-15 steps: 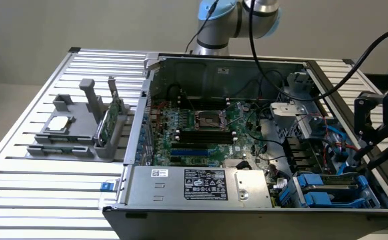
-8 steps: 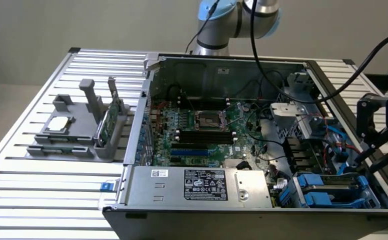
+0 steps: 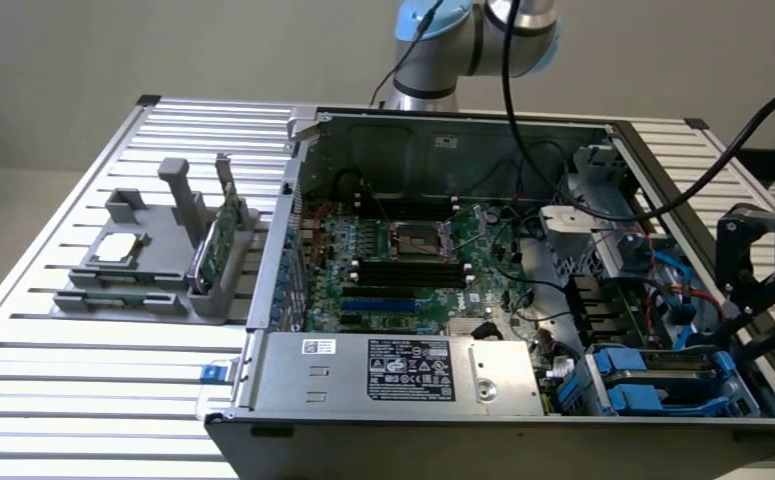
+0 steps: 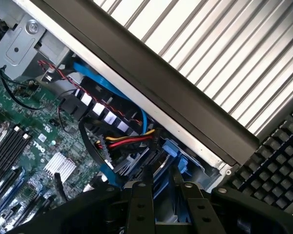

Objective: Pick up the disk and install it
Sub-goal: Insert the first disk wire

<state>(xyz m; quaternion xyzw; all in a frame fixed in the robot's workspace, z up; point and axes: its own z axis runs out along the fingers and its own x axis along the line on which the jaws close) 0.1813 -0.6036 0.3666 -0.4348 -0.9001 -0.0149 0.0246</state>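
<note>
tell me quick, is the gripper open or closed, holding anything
gripper: cannot be told; it is right by the blue drive carrier in the computer case

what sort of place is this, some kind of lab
Probably a robotics lab test bench for computer assembly: an open desktop PC case lies on a slatted metal table, a robot arm stands behind it, and a grey parts fixture sits beside it.

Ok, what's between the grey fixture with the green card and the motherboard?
The computer case's upright side wall, seen in the exterior view. The grey fixture and green card sit outside it on the slatted table; the motherboard lies inside.
</note>
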